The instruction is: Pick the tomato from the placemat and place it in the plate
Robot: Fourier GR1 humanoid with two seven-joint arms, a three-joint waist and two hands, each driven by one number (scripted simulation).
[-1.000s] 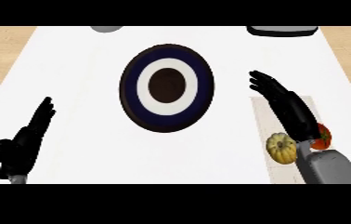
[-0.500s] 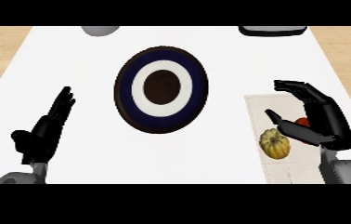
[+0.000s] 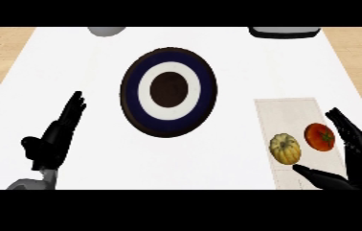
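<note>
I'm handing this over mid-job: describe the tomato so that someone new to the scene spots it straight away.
Start at the big round plate with dark blue and white rings in the counter's middle, then look right and nearer to the pale placemat. Two round things lie on it side by side; the tomato is the smooth red one on the right, next to the right hand, not the ribbed yellowish squash.

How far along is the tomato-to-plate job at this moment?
Early. Done: nothing; the plate holds nothing. In hand: the right hand is open beside the tomato, which sits on the placemat next to a yellow gourd. Left: grasp, carry, place. The left hand rests open.
</note>
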